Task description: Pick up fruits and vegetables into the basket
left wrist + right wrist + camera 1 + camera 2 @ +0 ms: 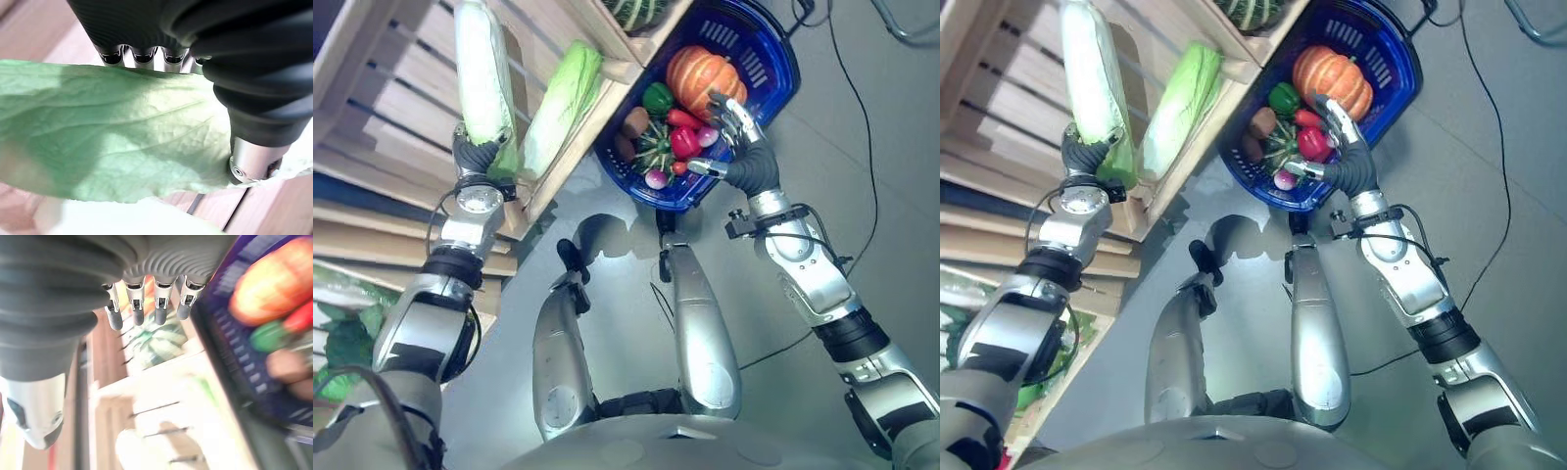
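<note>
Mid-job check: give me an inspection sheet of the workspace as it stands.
Surface: wooden shelf crates.
Job's things: one napa cabbage in the left hand; second cabbage lying in the crate; blue basket holding a pumpkin, green pepper and red pieces.
Clutter: striped squash in the next crate.
Hands: left shut on cabbage; right hand open over the basket.
Cables: black cable on the floor.
Surroundings: grey floor.

Bright, uneven daylight. The right wrist view is smeared with motion blur, the basket soft beyond the right hand. A shadow dims the cabbage leaf.
</note>
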{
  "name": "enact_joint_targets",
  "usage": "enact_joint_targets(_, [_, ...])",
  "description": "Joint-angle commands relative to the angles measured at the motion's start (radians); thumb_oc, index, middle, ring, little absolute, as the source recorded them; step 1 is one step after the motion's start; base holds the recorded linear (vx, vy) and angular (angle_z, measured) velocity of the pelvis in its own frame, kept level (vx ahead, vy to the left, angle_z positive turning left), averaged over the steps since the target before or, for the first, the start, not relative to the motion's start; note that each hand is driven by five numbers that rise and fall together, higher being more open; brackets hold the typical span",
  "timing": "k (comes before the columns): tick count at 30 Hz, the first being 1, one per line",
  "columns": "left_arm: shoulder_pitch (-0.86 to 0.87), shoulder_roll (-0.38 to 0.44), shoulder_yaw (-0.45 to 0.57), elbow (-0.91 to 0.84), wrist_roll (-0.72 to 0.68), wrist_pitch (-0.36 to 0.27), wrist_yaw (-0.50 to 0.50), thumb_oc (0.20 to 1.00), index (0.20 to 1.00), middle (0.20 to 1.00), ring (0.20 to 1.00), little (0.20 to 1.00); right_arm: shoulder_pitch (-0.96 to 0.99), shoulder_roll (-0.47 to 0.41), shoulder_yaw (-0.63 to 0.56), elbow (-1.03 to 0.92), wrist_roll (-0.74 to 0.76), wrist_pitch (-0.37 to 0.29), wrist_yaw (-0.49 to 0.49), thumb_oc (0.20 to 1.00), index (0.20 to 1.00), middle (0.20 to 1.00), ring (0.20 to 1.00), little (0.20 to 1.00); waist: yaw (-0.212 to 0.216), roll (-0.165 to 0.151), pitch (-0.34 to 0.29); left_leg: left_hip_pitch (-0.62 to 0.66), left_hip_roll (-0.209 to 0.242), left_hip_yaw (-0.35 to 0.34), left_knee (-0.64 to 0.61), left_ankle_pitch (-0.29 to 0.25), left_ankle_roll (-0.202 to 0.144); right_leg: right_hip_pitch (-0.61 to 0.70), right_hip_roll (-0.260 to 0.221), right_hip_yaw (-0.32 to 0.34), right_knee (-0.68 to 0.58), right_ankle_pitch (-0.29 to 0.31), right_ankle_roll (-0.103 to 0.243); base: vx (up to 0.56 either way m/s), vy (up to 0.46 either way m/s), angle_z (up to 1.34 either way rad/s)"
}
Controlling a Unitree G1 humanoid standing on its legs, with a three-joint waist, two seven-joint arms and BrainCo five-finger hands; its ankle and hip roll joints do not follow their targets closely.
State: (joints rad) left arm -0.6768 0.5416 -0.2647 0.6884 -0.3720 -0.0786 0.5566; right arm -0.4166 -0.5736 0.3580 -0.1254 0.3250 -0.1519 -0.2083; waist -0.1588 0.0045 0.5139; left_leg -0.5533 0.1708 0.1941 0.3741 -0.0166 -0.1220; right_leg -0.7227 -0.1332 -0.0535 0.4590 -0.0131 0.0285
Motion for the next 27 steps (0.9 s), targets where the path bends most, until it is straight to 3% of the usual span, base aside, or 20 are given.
enact_joint_targets(1, [0.005, 0.021, 0.056, -0.112, 0.14, -0.154, 0.029, 0.2, 0.2, 0.2, 0.2, 0.2, -0.057, 0.04, -0.039, -0.092, 0.04, -0.02, 0.011, 1.0, 1.0, 1.0, 1.0, 1.0, 0.024, -0.02, 0.006, 0.014, -0.049, 0.026, 0.03, -0.037, 0.042, 0.105, -0.005, -0.042, -0.014, -0.061, 0.037, -0.01, -0.101, 0.19])
enact_joint_targets(9, [0.019, 0.057, 0.035, -0.279, 0.305, -0.191, 0.019, 0.2, 0.2, 0.2, 0.2, 0.2, -0.157, 0.104, -0.024, -0.081, 0.175, 0.047, 0.035, 1.0, 1.0, 1.0, 1.0, 1.0, 0.083, -0.044, 0.006, 0.078, -0.055, -0.001, 0.031, -0.046, 0.052, 0.19, -0.011, -0.072, -0.021, -0.061, 0.039, 0.01, -0.085, 0.18])
enact_joint_targets(14, [0.024, 0.08, 0.013, -0.364, 0.496, -0.266, 0.063, 0.2, 0.2, 0.2, 0.2, 0.2, -0.178, 0.157, -0.035, -0.068, 0.303, 0.009, 0.047, 1.0, 1.0, 1.0, 1.0, 1.0, 0.116, -0.058, 0.006, 0.114, -0.065, -0.017, 0.032, -0.054, 0.056, 0.236, -0.021, -0.089, -0.028, -0.058, 0.041, 0.02, -0.071, 0.16])
enact_joint_targets(20, [0.034, 0.087, -0.011, -0.398, 0.58, -0.319, 0.088, 0.2, 0.2, 0.2, 0.2, 0.2, -0.202, 0.212, -0.038, -0.05, 0.375, -0.028, 0.04, 1.0, 1.0, 1.0, 1.0, 1.0, 0.133, -0.065, 0.006, 0.151, -0.068, -0.018, 0.033, -0.061, 0.058, 0.279, -0.033, -0.098, -0.039, -0.051, 0.046, 0.02, -0.025, 0.1])
enact_joint_targets(27, [0.033, 0.107, -0.079, -0.456, 0.794, -0.302, 0.139, 0.2, 0.2, 0.2, 0.2, 0.2, -0.231, 0.235, -0.018, -0.045, 0.447, -0.012, 0.034, 1.0, 1.0, 1.0, 1.0, 1.0, 0.15, -0.071, 0.005, 0.19, -0.071, -0.019, 0.036, -0.068, 0.059, 0.326, -0.046, -0.105, -0.053, -0.044, 0.052, 0.02, -0.01, 0.04])
